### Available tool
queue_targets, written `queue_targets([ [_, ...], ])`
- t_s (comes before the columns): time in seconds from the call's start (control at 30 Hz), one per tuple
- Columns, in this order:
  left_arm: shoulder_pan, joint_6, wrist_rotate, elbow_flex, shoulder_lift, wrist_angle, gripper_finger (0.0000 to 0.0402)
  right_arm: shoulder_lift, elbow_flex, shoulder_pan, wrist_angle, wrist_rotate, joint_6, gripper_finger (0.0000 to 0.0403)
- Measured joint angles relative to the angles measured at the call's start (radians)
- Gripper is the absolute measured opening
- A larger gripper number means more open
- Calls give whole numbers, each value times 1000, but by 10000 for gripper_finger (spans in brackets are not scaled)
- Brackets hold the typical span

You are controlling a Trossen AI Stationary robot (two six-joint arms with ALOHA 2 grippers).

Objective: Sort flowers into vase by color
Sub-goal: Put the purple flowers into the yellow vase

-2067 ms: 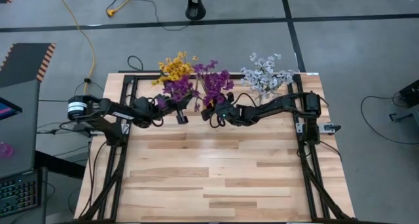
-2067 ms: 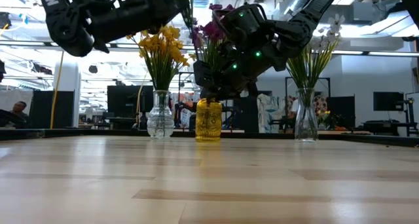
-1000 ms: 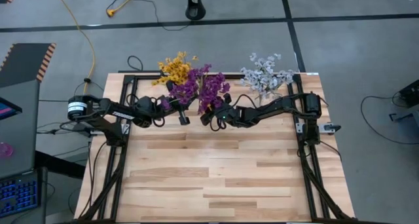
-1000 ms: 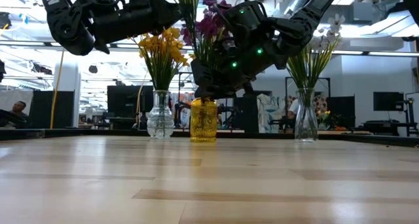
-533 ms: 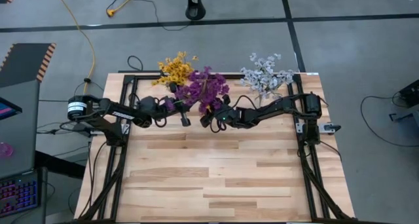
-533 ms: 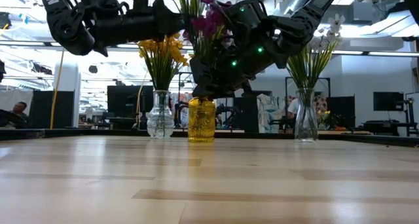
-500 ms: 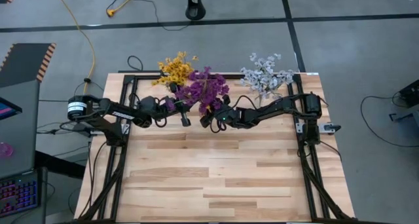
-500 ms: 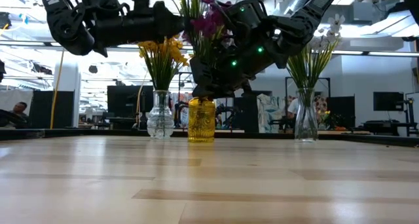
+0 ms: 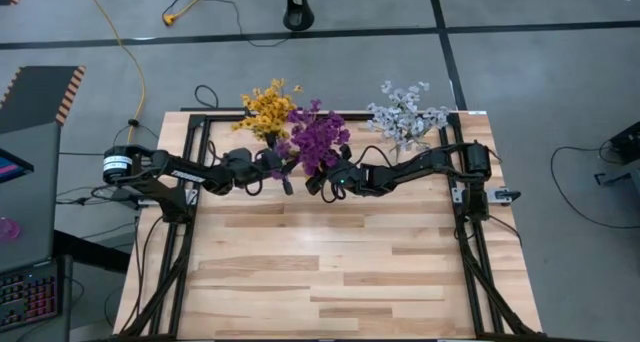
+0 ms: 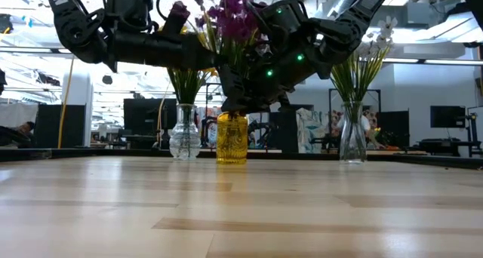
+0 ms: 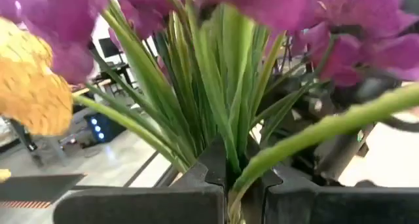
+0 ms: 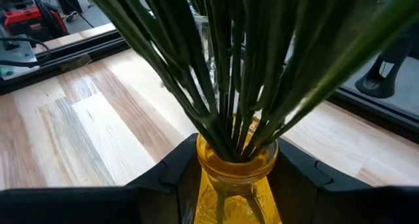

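While the right jaws point(image 12: 226, 178) steady the amber vase point(image 12: 234, 181) at the surface's far edge, the left jaws point(image 11: 230, 188) pinch a light, whippy purple sprig's stem point(image 11: 314, 135), best held low.

Purple flowers point(image 9: 318, 139) stand upright in the yellow vase point(image 10: 232, 138), between yellow and white bunches.

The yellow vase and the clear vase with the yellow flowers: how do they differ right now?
The yellow vase is amber-tinted glass; the clear vase is colourless. The yellow vase holds purple flowers; the clear vase holds yellow flowers. The right gripper has its fingers round the yellow vase's neck, and the left gripper is shut on a purple sprig's stem above it; the clear vase stands free. Both stand upright at the table's far edge.
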Motion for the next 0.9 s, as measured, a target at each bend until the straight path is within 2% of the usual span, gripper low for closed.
queue_targets([
  [0.13, 0, 10, -15, 0, 0, -22, 7, 0, 0, 0, 13, 0, 0, 179],
  [0.33, 0, 1, -80, 0, 0, -54, 40, 1, -1, -1, 17, 1, 0, 179],
  [0.63, 0, -28, -85, -1, 1, -93, 120, 1, -1, -1, 19, 9, 1, 179],
  [0.9, -1, -138, -43, 0, -22, -109, 193, 1, -1, -5, 18, 62, 7, 179],
])
